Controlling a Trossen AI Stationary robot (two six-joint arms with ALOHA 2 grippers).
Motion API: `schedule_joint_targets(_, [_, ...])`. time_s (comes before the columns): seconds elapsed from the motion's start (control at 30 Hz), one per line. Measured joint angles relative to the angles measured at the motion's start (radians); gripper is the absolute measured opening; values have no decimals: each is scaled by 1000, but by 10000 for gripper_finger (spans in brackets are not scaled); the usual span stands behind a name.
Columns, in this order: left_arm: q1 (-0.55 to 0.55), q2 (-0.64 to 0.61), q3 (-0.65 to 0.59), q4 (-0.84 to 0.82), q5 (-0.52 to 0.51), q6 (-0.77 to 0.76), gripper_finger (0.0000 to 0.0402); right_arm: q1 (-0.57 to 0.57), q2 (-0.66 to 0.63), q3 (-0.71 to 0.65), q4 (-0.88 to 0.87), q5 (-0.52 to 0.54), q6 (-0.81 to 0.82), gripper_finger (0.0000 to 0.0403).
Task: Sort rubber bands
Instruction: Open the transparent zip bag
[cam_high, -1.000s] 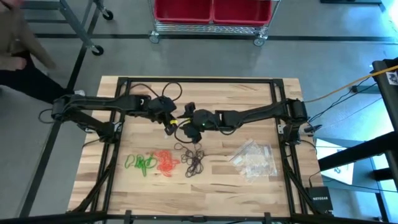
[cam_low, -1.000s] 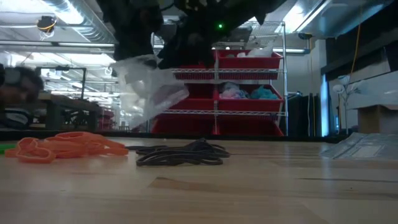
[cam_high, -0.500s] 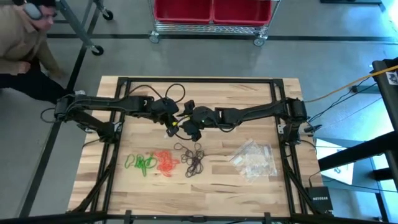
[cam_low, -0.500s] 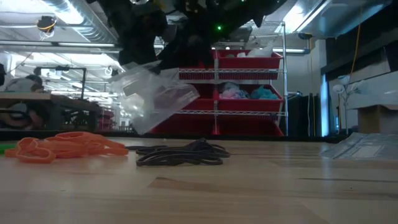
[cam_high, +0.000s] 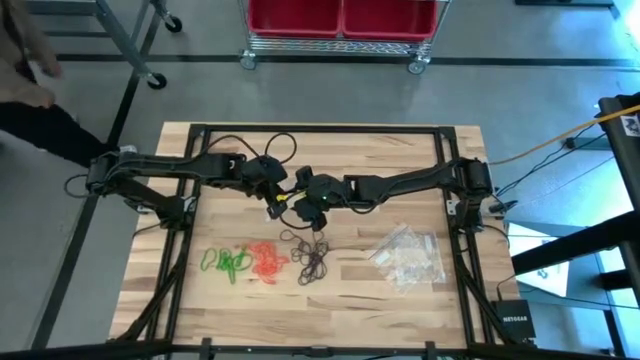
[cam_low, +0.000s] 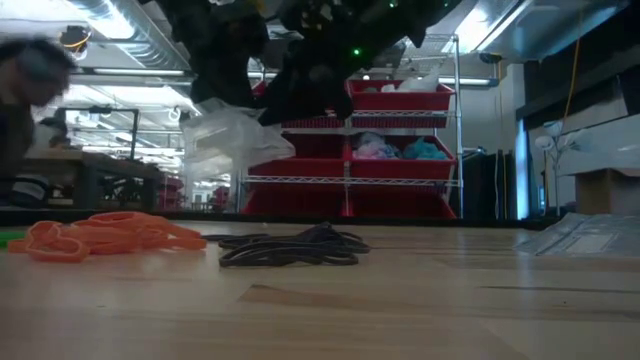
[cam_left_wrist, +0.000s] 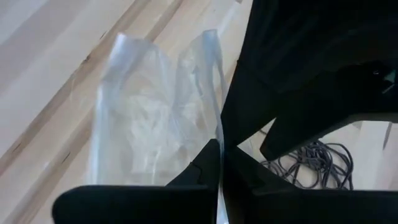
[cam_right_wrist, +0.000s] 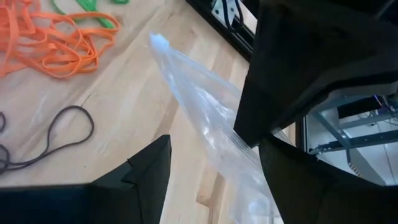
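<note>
**A:** Where do the rubber bands lie?

**B:** In three heaps on the pale wooden slatted table (cam_high: 400, 160): the thin bright green elastic loops (cam_high: 226, 262), the orange-red elastic loops (cam_high: 266, 259) just beside them, then the black elastic loops (cam_high: 312, 255). None is in the jaws. Both grippers meet in the air above the table's middle, near the black heap but clear of it.

**A:** And the jaws?

**B:** The left gripper (cam_left_wrist: 219, 163) is pinched shut on the edge of a clear, limp plastic bag (cam_left_wrist: 152, 118). The right gripper (cam_right_wrist: 214, 177) stands with fingers apart, the bag's rim running between them; I judge it is set to spread the mouth.

**A:** How will the bands handle?

**B:** Light, soft and stretchy, probably, and tangled, so a pinch likely lifts several at once. I'd take a raised strand at a heap's edge, as flat loops may slip under the fingertips.
</note>
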Motion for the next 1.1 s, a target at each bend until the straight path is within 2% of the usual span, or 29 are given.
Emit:
schedule_joint_targets(0.17, [1,0,0,7,31,-2,0,0,8,0,4,14,-67,234])
schedule_joint_targets(0.37, [1,0,0,8,52,-16,0,0,10,0,-10,55,-285,234])
schedule_joint_targets(0.47, [1,-1,0,14,77,-20,0,2,11,-1,-14,104,-451,234])
schedule_joint_targets(0.57, [1,-1,0,16,82,-31,0,0,11,-1,-22,105,-545,234])
schedule_joint_targets(0.67, [0,-1,0,25,80,-33,0,-6,11,0,-49,89,-554,234])
schedule_joint_targets(0.8, [0,-3,4,27,42,-61,0,-6,16,-3,-171,88,-556,234])
schedule_joint_targets(1.03, [0,-4,5,76,47,-45,0,-6,15,-3,-41,107,-554,234])
schedule_joint_targets(1.1, [0,-4,5,75,54,-50,0,-8,15,-4,-42,80,-553,234])
